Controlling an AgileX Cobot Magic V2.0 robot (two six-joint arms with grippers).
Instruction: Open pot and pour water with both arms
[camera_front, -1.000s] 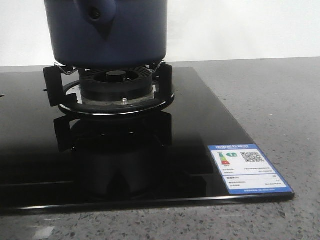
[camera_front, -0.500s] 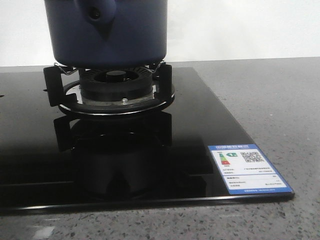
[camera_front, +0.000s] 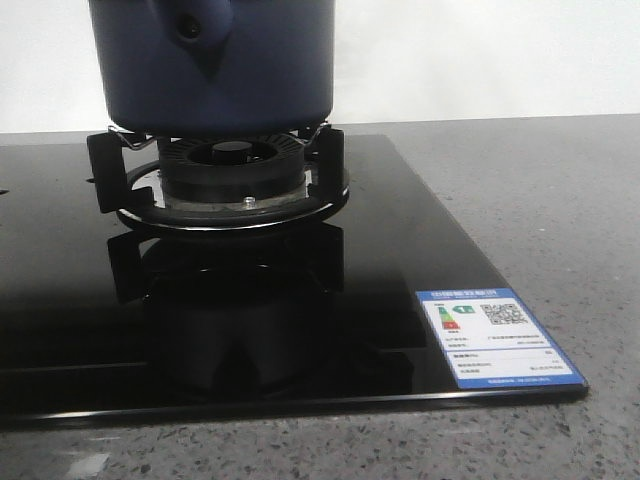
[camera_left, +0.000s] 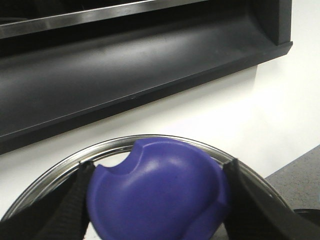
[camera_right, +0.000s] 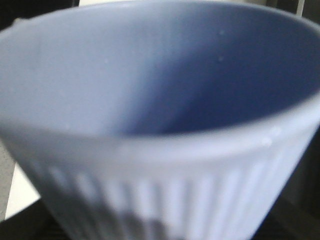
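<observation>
The dark navy pot (camera_front: 215, 75) stands on the gas burner (camera_front: 232, 170) in the front view, its handle mount with a round hole facing me; its top is cut off by the frame. Neither arm shows in that view. In the left wrist view my left gripper (camera_left: 158, 170) is shut on the blue lid knob (camera_left: 160, 192), a black finger (camera_left: 72, 200) pressed on each side, with the lid's metal rim (camera_left: 165, 139) curving behind. A pale blue ribbed cup (camera_right: 160, 125) fills the right wrist view, held in my right gripper (camera_right: 158, 222); its fingers are mostly hidden.
The black glass hob (camera_front: 400, 250) lies on a grey speckled counter (camera_front: 560, 200), with a blue energy label (camera_front: 498, 337) at its front right corner. A black pan support (camera_front: 110, 170) rings the burner. A dark extractor hood (camera_left: 140, 55) hangs on the white wall.
</observation>
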